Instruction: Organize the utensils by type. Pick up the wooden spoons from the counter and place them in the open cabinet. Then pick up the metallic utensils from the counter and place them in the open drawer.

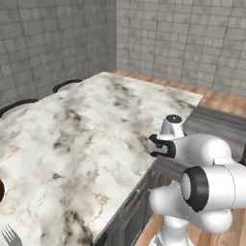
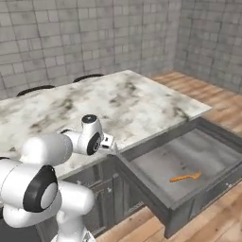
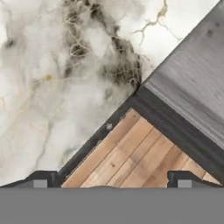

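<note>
Left base view: grey fork [image 1: 8, 235] is seen at counter [image 1: 81, 139] near edge, not yet collected. Right base view: orange fork [image 2: 185, 177] is lodged in open drawer [image 2: 176, 201], alone. Hand view: gripper [image 3: 111, 183] fingers are spread wide, empty, over counter corner

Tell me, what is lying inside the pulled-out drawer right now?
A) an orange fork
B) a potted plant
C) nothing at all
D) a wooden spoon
A: in the right base view a small orange fork lies on the grey floor of the open drawer, with no other thing seen beside it.
</note>
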You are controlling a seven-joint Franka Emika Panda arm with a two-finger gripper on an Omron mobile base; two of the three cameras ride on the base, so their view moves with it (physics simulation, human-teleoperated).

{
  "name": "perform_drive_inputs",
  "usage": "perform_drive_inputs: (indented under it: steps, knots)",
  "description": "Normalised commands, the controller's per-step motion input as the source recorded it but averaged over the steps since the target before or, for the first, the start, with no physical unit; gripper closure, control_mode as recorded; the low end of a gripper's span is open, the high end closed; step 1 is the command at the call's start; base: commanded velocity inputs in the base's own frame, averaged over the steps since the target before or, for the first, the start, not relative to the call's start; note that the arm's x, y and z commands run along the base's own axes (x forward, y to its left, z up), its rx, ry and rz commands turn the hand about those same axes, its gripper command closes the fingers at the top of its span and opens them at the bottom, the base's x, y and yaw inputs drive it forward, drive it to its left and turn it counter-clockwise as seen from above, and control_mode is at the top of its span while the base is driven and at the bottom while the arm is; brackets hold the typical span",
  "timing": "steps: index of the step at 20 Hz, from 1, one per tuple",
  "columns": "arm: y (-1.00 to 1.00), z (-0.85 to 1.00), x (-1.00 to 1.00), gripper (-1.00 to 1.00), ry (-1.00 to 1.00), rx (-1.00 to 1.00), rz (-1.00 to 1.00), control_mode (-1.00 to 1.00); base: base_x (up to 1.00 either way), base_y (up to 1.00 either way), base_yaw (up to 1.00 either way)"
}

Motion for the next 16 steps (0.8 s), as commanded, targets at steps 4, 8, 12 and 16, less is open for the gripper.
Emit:
perform_drive_inputs:
  steps: [4,8,12,16]
  knots:
    - [0.0,0.0,0.0,-1.0,0.0,0.0,0.0,1.0,-0.26,0.05,1.0]
    - [0.0,0.0,0.0,-1.0,0.0,0.0,0.0,1.0,-0.24,0.18,1.0]
    - [0.0,0.0,0.0,-1.0,0.0,0.0,0.0,1.0,-0.05,0.38,0.97]
    - [0.0,0.0,0.0,-1.0,0.0,0.0,0.0,1.0,0.08,0.62,0.56]
